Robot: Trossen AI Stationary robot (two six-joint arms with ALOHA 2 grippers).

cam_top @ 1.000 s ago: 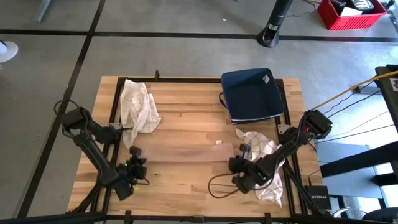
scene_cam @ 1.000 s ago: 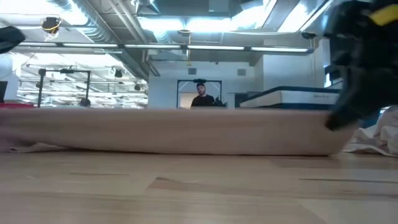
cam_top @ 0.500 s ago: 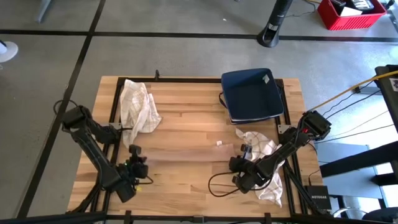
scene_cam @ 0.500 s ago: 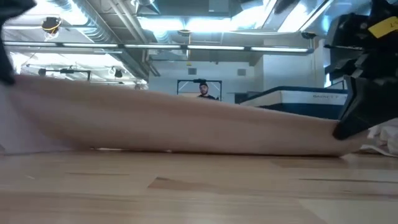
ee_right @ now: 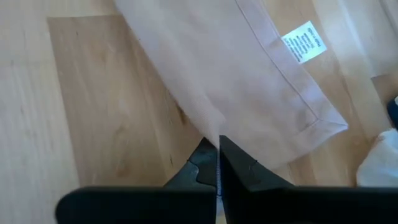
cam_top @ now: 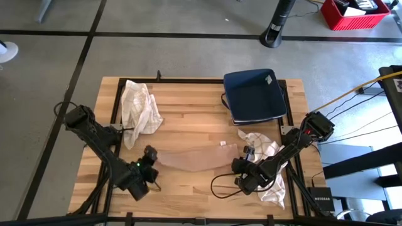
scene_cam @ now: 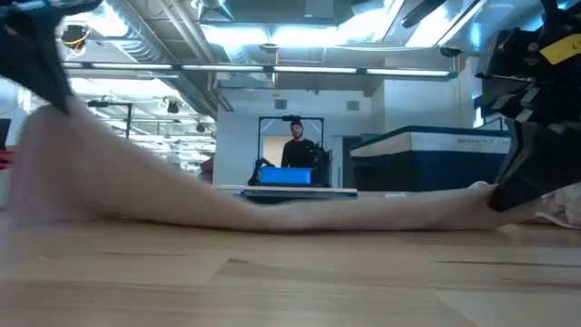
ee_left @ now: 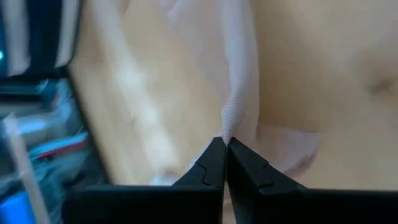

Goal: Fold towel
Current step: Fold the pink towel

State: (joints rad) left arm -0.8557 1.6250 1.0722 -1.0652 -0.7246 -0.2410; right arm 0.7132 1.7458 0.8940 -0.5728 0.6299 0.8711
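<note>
The towel [cam_top: 196, 157] is thin, tan-pink cloth stretched between my two grippers at the table's middle. My left gripper [cam_top: 149, 156] is shut on its left end, which stands raised in the low view [scene_cam: 54, 136]. My right gripper [cam_top: 237, 166] is shut on its right end, low by the table [scene_cam: 481, 193]. A white label [ee_right: 305, 41] sits at the towel's right end, near its hemmed corner. The towel's middle [scene_cam: 300, 216] sags onto the wood. My left gripper pinches a bunched ridge of the towel's left end [ee_left: 232, 121] between its two fingertips, slanting down. That end is lifted clear, and the cloth slopes down from it to the table. My right gripper pinches the towel's edge [ee_right: 211, 127] near its right end between both fingers, slanting down. One layer or several, I cannot tell. This end stays low by the table.
A crumpled white patterned cloth [cam_top: 141, 103] lies at the far left, another white cloth [cam_top: 267, 160] under my right arm. A dark blue open basket [cam_top: 254, 94] sits at the back right. A black cable loop [cam_top: 220, 186] lies near the front edge. A person stands in the room beyond [scene_cam: 295, 143].
My left gripper has risen, gone toward the table's right and rolled, still shut on the towel. The towel's left end has come up off the table and the cloth has narrowed into a sloping band. Its right end has stayed low with my still right gripper.
</note>
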